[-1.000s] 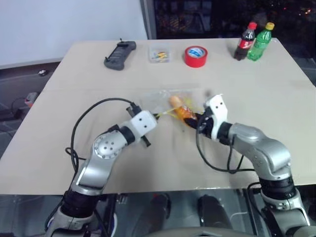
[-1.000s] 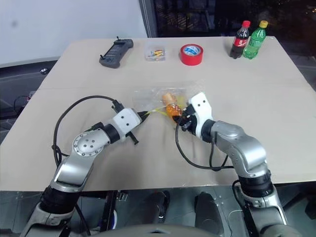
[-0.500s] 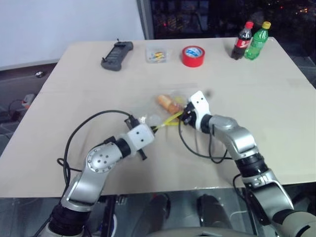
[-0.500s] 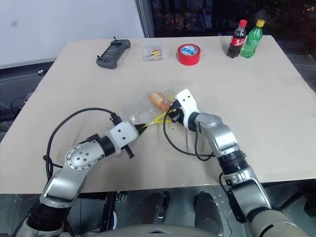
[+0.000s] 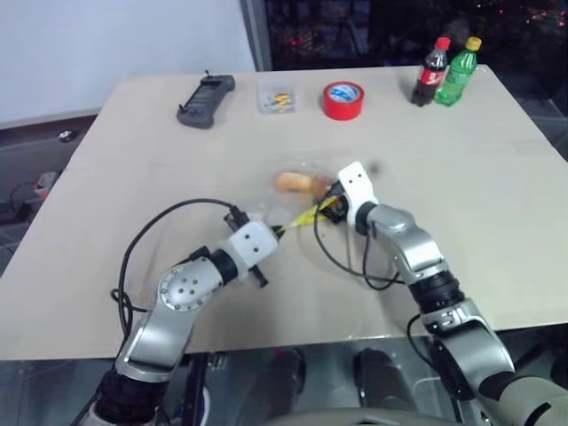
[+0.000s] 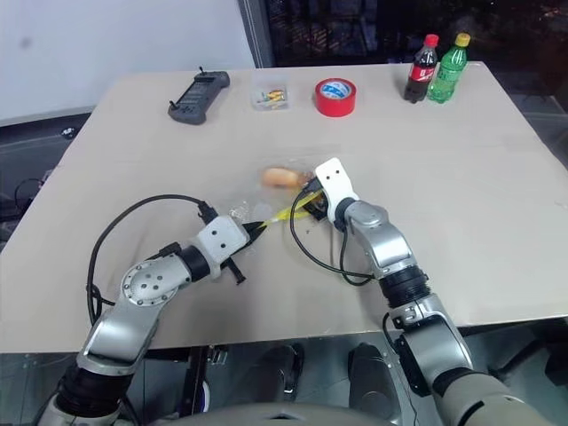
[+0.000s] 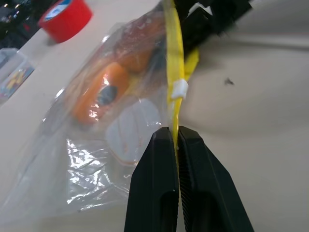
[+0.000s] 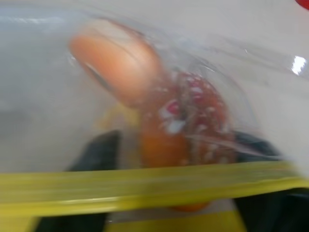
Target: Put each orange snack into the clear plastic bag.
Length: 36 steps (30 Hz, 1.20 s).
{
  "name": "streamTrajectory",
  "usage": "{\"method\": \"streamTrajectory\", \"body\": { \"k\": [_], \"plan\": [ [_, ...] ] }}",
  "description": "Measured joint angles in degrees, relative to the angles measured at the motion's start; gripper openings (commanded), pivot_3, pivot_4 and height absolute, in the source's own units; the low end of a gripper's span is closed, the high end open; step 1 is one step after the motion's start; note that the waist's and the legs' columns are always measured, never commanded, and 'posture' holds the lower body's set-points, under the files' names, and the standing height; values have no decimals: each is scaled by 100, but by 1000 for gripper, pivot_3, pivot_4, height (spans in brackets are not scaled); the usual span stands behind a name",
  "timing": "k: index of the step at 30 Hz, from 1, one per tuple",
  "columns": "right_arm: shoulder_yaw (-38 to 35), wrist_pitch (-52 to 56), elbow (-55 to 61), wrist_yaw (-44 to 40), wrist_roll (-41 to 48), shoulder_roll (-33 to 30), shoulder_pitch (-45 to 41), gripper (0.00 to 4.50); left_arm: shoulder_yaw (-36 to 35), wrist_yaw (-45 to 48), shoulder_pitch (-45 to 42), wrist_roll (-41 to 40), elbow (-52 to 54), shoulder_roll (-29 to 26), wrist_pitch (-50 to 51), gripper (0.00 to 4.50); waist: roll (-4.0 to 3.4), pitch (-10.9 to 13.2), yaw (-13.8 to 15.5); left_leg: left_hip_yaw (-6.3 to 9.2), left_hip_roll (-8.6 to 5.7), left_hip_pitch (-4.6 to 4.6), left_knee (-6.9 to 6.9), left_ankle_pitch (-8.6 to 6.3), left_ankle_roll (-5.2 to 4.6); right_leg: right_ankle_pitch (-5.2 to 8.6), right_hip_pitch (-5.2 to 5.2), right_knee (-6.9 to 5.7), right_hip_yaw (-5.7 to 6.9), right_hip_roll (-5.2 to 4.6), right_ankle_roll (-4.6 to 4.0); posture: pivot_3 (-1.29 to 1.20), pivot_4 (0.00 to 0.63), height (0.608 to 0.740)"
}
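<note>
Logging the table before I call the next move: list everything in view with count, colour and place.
Orange snacks: two, orange-brown, inside the bag at mid-table.
Clear plastic bag: one, transparent with a yellow seal strip, mid-table between the two tools.
Red tape roll: one, red with a blue core, far edge.
Small clear box: one, clear with coloured bits, left of the tape.
Black controller: one, far left.
Bottles: two, a dark cola and a green one, far right.
Table: one, beige.
Left tool: black fingers shut on the bag's yellow strip.
Right tool: at the bag's mouth, fingers open.
</note>
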State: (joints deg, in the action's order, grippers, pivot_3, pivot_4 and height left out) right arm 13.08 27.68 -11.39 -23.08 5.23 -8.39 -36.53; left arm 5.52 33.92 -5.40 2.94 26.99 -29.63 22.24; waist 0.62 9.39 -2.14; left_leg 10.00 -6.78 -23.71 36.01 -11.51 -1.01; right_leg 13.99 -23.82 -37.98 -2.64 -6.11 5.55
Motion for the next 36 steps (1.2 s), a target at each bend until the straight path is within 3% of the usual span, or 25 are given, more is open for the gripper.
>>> {"method": "streamTrajectory", "body": {
  "k": [9, 14, 22, 25, 30, 31, 36],
  "plan": [
    [-17, -203, 2235, -1359, 251, -1575, 806, 3801, -621, 2, -583, -848, -88, 140, 777, 0, 1, 0, -5, -2, 1, 1, 1, -1, 0, 1, 3, 2, 3, 0, 2, 0, 150, 740],
    [335, -1424, 1747, -1234, -914, -2170, 749, 3801, -783, 98, -775, -1186, -155, 80, 913, 0, 2, -1, -17, -7, 3, 5, 2, 1, 3, 1, 6, 1, 2, 1, 2, 0, 150, 740],
    [920, -2730, 179, -1040, -1932, -1810, 220, 3801, -805, 121, -797, -1455, -171, 3, 1068, 0, 5, 0, -13, -7, 3, 3, 2, 14, 25, 0, 5, 2, -1, 1, 1, 0, 150, 740],
    [923, -3013, -479, -830, -2086, -1478, -90, 2894, -816, 100, -802, -1547, -165, -16, 1103, 0, 5, 1, -10, -6, 3, 3, 2, 14, 26, 0, 6, 2, -1, 1, 0, 0, 150, 740],
    [920, -3289, -797, -766, -2191, -1376, -166, 348, -915, 87, -783, -1641, -162, -100, 1109, 0, 4, 1, 1, -4, 2, 1, 2, 15, 27, 0, 5, 4, -1, 1, 0, 0, 150, 740],
    [913, -3307, -798, -773, -2206, -1379, -169, 62, -947, 85, -782, -1668, -161, -108, 1108, 0, 4, 1, 0, -4, 2, 2, 2, 15, 27, 0, 5, 4, -1, 1, 0, 0, 150, 740],
    [845, -3376, -866, -765, -2227, -1404, -222, 62, -953, 89, -786, -1782, -159, -111, 1108, 0, 4, 1, -4, -4, 2, 2, 2, 15, 27, 0, 5, 3, -1, 2, 0, 0, 150, 740]
  ]
}}
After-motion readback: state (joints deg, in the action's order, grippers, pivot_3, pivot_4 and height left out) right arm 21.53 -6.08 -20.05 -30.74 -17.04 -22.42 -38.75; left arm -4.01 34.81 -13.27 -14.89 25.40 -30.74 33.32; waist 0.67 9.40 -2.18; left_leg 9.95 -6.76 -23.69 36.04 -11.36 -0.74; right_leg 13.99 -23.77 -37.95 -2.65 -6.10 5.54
